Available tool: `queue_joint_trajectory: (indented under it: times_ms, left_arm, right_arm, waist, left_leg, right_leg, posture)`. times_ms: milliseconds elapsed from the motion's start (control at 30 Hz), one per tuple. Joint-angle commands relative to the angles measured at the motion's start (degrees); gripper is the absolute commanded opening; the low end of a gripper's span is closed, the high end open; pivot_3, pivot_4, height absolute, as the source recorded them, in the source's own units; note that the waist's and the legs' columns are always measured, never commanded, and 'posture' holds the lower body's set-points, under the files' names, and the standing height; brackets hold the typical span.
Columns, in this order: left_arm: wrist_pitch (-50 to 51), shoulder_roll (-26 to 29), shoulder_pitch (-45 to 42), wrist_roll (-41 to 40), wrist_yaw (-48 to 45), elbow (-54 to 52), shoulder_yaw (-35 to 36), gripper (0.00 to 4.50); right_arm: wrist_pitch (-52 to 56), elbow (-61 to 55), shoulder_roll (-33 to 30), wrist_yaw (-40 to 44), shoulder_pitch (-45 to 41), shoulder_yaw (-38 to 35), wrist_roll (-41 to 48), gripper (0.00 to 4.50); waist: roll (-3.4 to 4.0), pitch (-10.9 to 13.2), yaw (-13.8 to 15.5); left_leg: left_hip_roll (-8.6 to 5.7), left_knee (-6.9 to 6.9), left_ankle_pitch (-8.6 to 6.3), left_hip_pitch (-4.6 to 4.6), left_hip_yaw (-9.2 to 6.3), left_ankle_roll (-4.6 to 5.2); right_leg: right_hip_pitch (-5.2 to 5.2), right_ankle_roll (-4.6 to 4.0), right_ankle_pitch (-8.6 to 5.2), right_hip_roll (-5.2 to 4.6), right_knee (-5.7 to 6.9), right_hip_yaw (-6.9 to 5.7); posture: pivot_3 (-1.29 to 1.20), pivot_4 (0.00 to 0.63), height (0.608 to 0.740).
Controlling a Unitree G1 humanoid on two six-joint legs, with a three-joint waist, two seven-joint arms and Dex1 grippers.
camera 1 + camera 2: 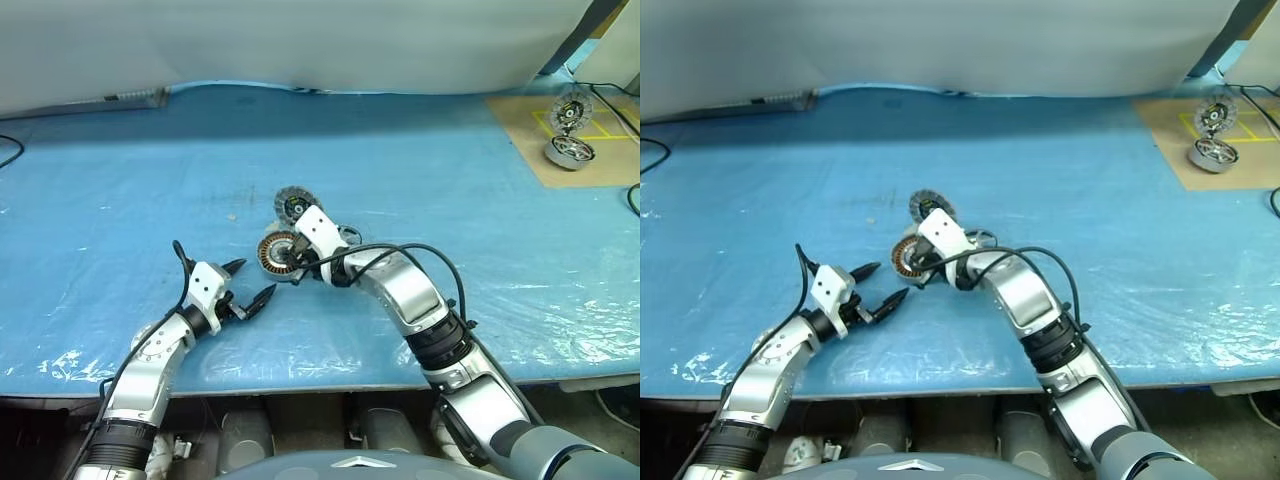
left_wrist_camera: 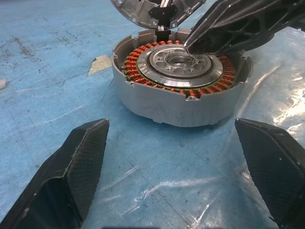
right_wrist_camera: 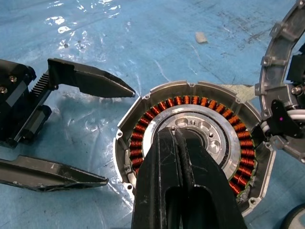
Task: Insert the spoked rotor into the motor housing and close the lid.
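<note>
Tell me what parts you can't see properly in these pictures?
- Motor housing: in the right wrist view the shut right gripper covers part of its centre and near rim.
- Lid: cut off by the left wrist view's edge.
- One open motor far away: too small for detail.
- Open left gripper: nothing hidden between its fingers.

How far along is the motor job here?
Started: the motor housing sits open, with a silver ring inside its copper coils. In hand: the right gripper, fingers shut, hangs over its centre; the left gripper waits open beside it. Left: inserting the spoked rotor, then closing the lid, still off.
</note>
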Motion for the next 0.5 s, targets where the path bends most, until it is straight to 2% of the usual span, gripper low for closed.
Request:
queue_joint_trajectory:
  times_ms: [33, 333, 500]
  left_arm:
    - [-1.16, 0.28, 0.06, -0.26, -0.22, -0.69, 0.55, 4.5]
    - [-0.9, 0.2, 0.26, -0.21, -0.07, -1.0, 0.54, 4.5]
    - [-0.8, 0.12, 0.48, -0.21, 0.11, -1.27, 0.53, 4.5]
  right_arm:
    - [-1.33, -0.32, 0.94, -1.11, -0.92, -0.36, -0.02, 0.02]
    - [-5.31, 6.44, 2.35, -3.85, -2.46, -0.63, -1.78, 0.02]
    - [-5.27, 6.96, 1.97, -2.58, -2.67, 0.3, -1.75, 0.02]
  waist:
    - [0.0, 0.0, 0.01]
    - [0.0, 0.0, -0.02]
    - [0.0, 0.0, -0.01]
  left_leg:
    - [0.0, 0.0, 0.0, 0.0, 0.0, 0.0]
    - [0.0, 0.0, 0.0, -0.01, 0.0, 0.0]
    - [0.0, 0.01, 0.0, -0.01, 0.0, 0.0]
  right_leg:
    - [0.0, 0.0, 0.0, 0.0, 0.0, 0.0]
    - [0.0, 0.0, 0.0, 0.0, 0.0, 0.0]
    - [0.0, 0.0, 0.0, 0.0, 0.0, 0.0]
  posture:
    - [0.0, 0.15, 0.74]
    - [0.0, 0.15, 0.74]
    - [0.0, 0.15, 0.74]
